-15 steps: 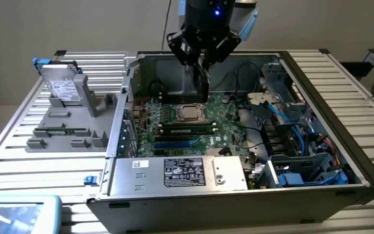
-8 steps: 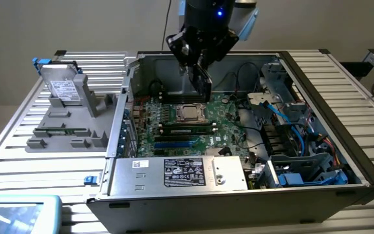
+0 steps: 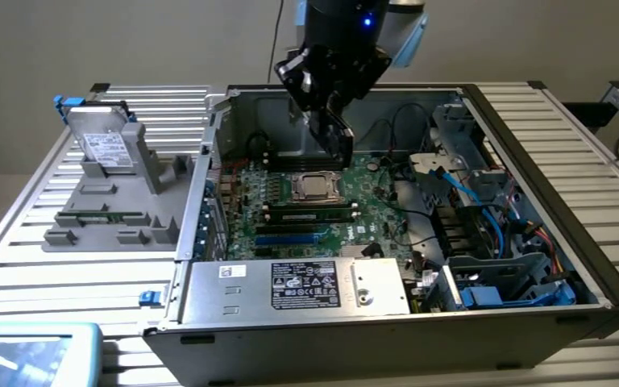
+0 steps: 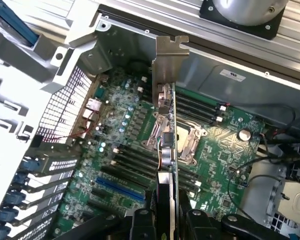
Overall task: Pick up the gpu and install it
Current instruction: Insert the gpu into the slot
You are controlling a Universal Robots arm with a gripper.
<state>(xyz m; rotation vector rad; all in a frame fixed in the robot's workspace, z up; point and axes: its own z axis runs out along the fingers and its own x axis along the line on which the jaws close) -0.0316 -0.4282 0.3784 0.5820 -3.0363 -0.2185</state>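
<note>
My gripper (image 3: 326,97) hangs over the open computer case (image 3: 525,185), shut on the gpu (image 3: 334,137). The card points down toward the motherboard (image 3: 309,205), above the processor socket and clear of the board. In the wrist view the gpu (image 4: 168,145) is edge-on between my fingers (image 4: 142,220). Its silver metal bracket (image 4: 167,65) is at the end far from the gripper (image 4: 165,217). Below it lie the green motherboard (image 4: 115,135) and a blue expansion slot (image 4: 117,187).
A power supply (image 3: 299,286) sits at the case's front. Blue-tabbed drive cages (image 3: 503,282) and cables fill the side at the exterior view's right. Outside the case, at the exterior view's left, a grey hard drive (image 3: 105,145) stands on a grey fixture (image 3: 116,205). Slot covers (image 4: 40,195) line the case wall.
</note>
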